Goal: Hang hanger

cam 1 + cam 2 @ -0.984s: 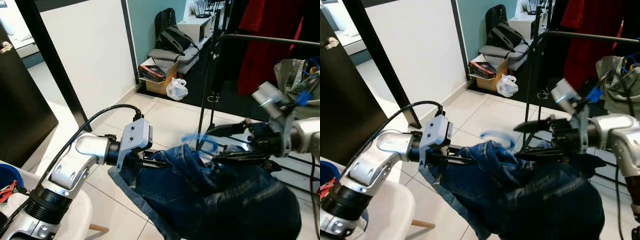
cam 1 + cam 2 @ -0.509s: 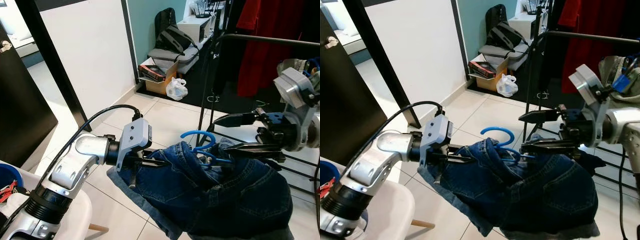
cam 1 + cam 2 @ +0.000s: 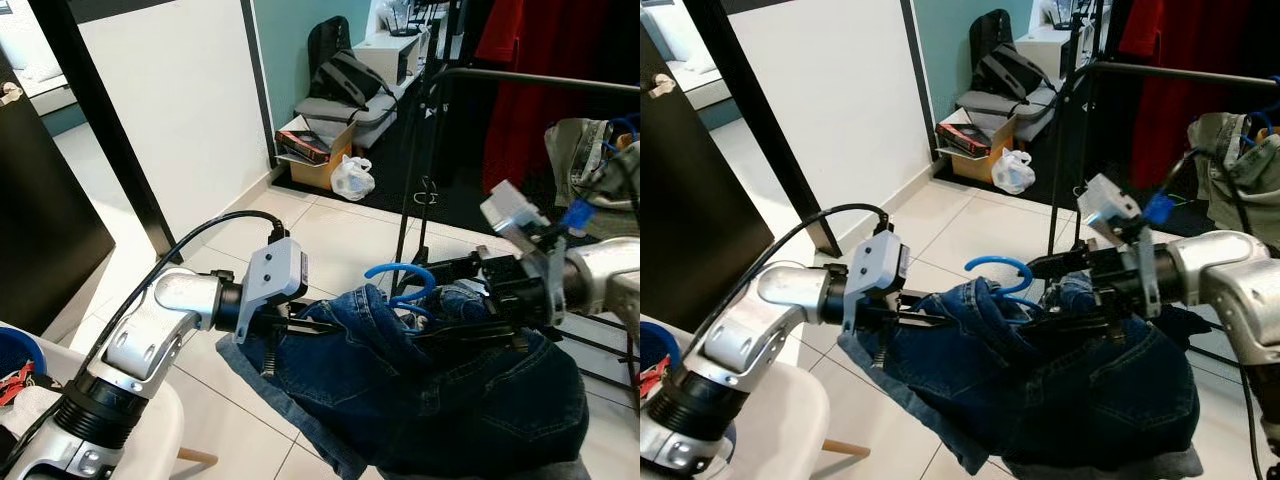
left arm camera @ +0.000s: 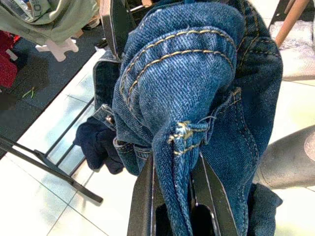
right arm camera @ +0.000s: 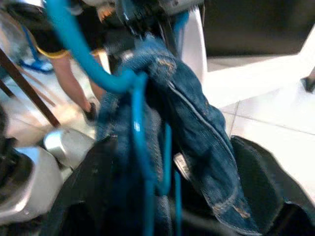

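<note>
1. The right gripper has swung back in from half a second ago, its black fingers now closer around the blue plastic hanger;
2. The bunched blue denim jeans sit slightly higher against that gripper.

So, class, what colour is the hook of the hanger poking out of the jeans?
Bright blue; the hanger hook shows best in the right eye view.

One blue hanger, one pair of jeans draped on it, two grippers in play: left gripper at nine o'clock, right gripper at three (one black clothes rail behind).
</note>
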### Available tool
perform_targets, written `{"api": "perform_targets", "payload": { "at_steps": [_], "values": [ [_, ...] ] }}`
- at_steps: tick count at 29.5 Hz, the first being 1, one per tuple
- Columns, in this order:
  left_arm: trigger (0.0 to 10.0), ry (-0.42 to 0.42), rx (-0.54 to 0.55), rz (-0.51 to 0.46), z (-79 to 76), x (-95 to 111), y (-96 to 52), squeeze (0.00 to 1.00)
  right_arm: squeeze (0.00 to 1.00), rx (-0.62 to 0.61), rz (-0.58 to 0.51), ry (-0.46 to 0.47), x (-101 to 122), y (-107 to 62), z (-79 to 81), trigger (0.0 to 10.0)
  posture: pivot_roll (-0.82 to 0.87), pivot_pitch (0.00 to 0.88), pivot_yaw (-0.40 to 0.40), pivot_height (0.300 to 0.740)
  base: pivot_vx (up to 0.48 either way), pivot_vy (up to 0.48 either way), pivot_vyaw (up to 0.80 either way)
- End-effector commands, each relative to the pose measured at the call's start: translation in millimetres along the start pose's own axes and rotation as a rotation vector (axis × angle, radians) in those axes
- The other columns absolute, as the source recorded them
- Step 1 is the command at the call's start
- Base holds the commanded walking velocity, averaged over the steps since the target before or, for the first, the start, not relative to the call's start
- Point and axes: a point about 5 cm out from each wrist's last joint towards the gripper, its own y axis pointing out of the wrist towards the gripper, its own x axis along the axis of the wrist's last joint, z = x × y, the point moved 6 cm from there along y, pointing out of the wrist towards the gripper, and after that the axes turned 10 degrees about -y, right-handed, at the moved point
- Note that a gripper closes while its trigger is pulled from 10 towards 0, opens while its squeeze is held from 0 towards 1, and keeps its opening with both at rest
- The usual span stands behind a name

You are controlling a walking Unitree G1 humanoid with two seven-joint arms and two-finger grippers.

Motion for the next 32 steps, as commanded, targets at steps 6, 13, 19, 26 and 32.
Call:
{"api": "perform_targets", "payload": {
  "at_steps": [6,13,19,26,32],
  "values": [
    [0.0,0.028,0.011,-0.023,2.4,8,-0.2,0.0,0.0,-0.021,0.11,-0.044,-12,3.2,-4.1,0.0,-0.09,0.0,0.07,0.74,0.0,0.0,0.0],
    [0.0,0.041,-0.01,-0.039,-2.8,13,4.7,0.0,0.0,-0.053,0.145,-0.049,-17,4.7,-8.4,0.0,-0.09,0.0,0.068,0.74,0.0,0.0,0.0],
    [0.0,0.044,-0.023,-0.05,-6.1,14,7.7,0.0,0.0,-0.054,0.132,-0.043,-17,7.0,-8.9,0.0,-0.09,0.0,0.068,0.74,0.0,0.0,0.0],
    [3.1,0.038,-0.025,-0.078,-6.0,16,10.7,0.89,0.0,-0.047,0.071,-0.065,-7,11.5,-8.6,0.0,-0.09,0.0,0.071,0.74,0.0,0.0,0.0],
    [10.0,0.028,-0.006,-0.083,-0.7,15,8.7,1.0,0.0,-0.054,0.054,-0.065,-6,11.2,-8.4,0.0,-0.1,0.0,0.076,0.74,0.0,0.0,0.0]
  ]
}}
